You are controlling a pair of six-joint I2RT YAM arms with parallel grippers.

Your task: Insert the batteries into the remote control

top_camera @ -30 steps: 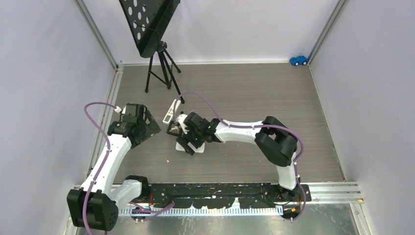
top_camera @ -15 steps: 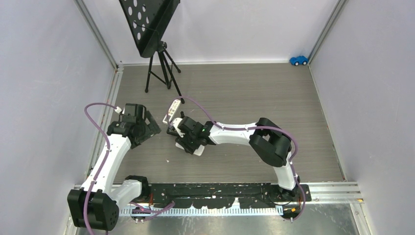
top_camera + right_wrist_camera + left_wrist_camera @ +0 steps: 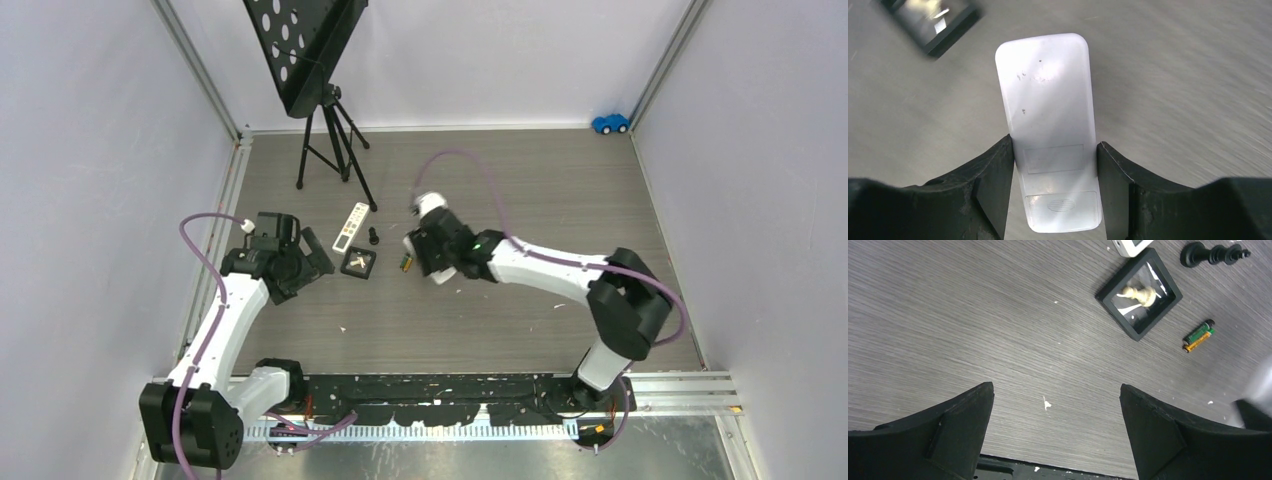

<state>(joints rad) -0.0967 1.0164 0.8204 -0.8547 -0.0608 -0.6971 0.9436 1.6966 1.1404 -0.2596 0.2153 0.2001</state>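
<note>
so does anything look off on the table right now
A black chess piece stands upright on the table near the small tray, and a pale chess piece lies toppled inside it. Nothing looks broken.

Bright, even light; blurred tabletop [image 3: 1188,75] behind the glaring remote [image 3: 1050,125] (soft shadows)

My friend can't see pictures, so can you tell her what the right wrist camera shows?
The right gripper clamps a white remote by its sides between two black fingers, with the remote's smooth back facing the camera. Under it is a blurry grey table, with a black square tray at the top left.
</note>
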